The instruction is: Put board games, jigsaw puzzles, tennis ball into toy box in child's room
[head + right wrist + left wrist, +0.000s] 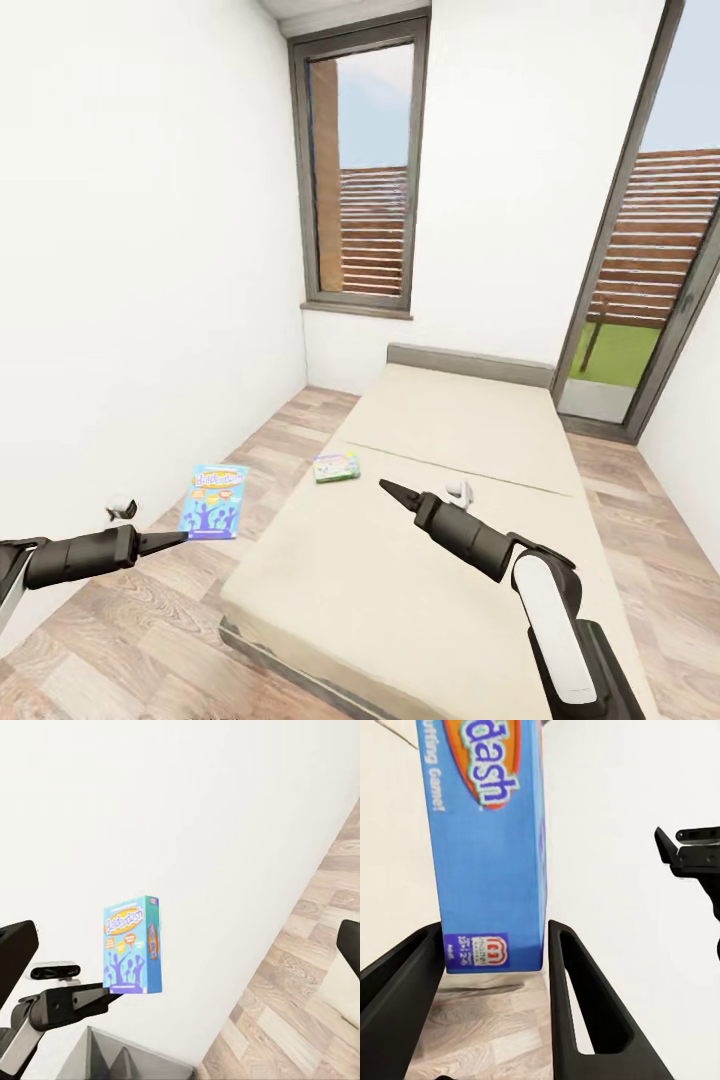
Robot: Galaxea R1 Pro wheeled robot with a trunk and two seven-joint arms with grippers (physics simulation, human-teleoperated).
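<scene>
Your left gripper (170,542) clamps the blue game box (214,501) — your right gripper (393,492) hovers over the bed (440,500), jaws wide open, near the green box (336,466).

Black arms; tapered fingers (585,1012); white forearm shell

Bed (450,470), beige, against far wall below a tall window (365,170). Green game box (336,466) on the bed's near-left edge. Left claw (165,543) holding a blue game box (214,501) above the wood floor (130,640). Right claw (398,493), fingers spread wide, over the bed. Glass door (650,260) at right.
</scene>
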